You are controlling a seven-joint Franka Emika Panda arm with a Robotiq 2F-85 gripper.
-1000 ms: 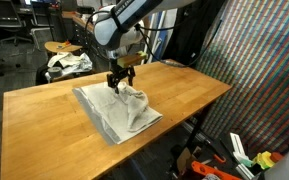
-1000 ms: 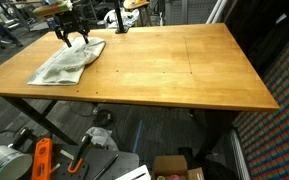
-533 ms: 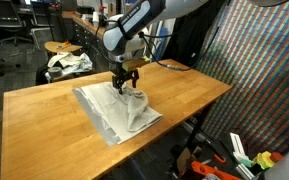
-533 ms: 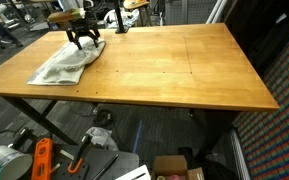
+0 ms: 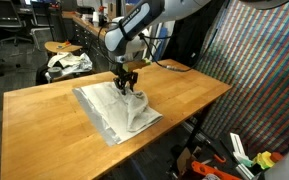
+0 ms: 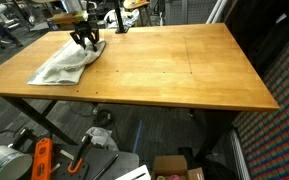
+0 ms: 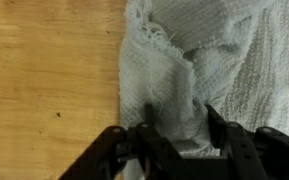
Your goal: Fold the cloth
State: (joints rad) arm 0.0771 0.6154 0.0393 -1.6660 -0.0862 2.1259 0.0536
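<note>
The cloth (image 5: 112, 115) is a light-grey sheet lying rumpled near one edge of the wooden table (image 5: 39, 125), and it sits at the far corner in an exterior view (image 6: 62, 66). My gripper (image 5: 126, 88) points straight down onto the cloth's raised far edge (image 6: 87, 42). In the wrist view the gripper (image 7: 176, 125) straddles a raised fold of the cloth (image 7: 234, 50). The dark fingers (image 7: 215, 128) stand either side of that fold with fabric filling the gap. Whether they press it I cannot tell.
A bundle of white-and-dark fabric (image 5: 69, 63) rests on a stool beyond the table. A patterned curtain (image 5: 269, 70) stands close by the table's side. Tools lie on a dark grey side table, with a box beside it. Bare wood (image 6: 184, 70) spreads away from the cloth.
The gripper has come down a little onto the cloth's raised fold, and its fingers have drawn closer together around it.
</note>
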